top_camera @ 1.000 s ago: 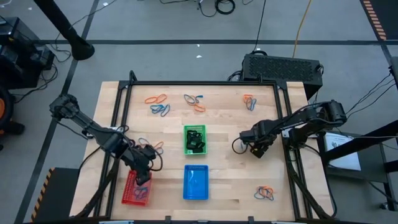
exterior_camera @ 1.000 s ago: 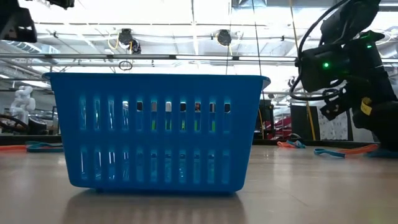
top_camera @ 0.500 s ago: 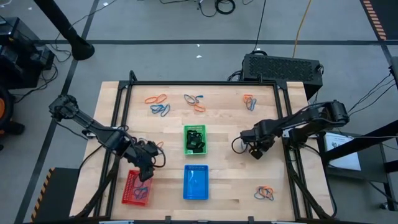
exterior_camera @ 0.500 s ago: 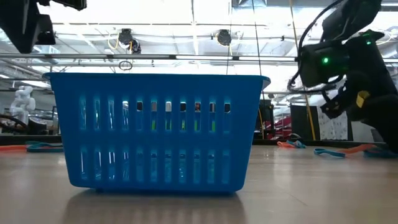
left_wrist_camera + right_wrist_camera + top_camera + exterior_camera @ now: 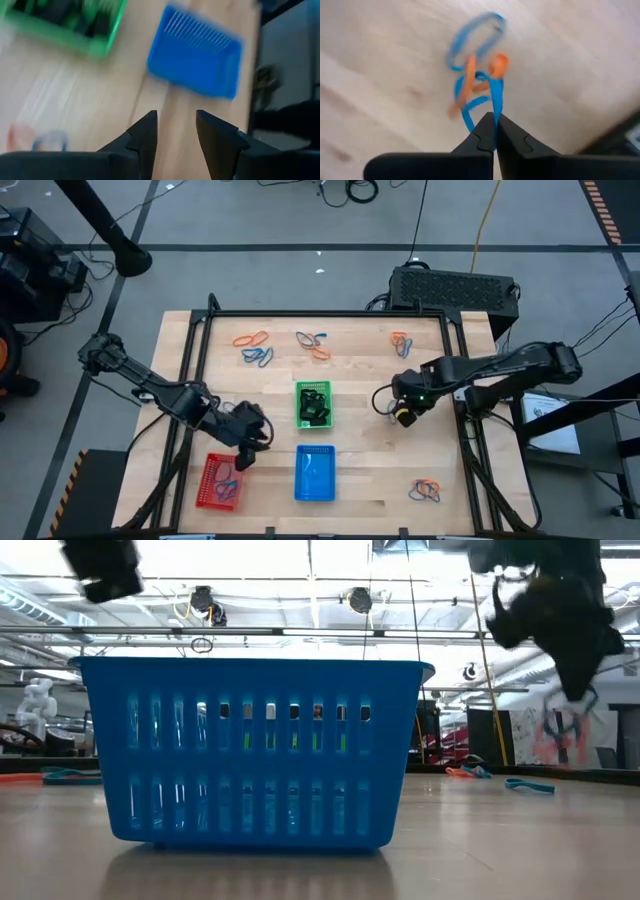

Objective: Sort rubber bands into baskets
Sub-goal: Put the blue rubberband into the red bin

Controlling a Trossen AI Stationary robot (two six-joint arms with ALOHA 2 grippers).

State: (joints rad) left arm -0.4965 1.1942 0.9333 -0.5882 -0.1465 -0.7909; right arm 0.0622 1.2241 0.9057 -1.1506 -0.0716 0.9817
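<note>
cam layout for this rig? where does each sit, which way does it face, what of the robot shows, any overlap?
High view: overhead, facing straight down; both arms, left end effector, right end effector, green basket, red basket.
Low view: tabletop height, facing level across the table; blue basket fills it, arms enter from above.
Left wrist view: on the left arm, past its open fingers at table and baskets.
Right wrist view: on the right arm, fingers shut on tangled blue and orange rubber bands.
Shared: the blue basket shows in high, low and left wrist views.
</note>
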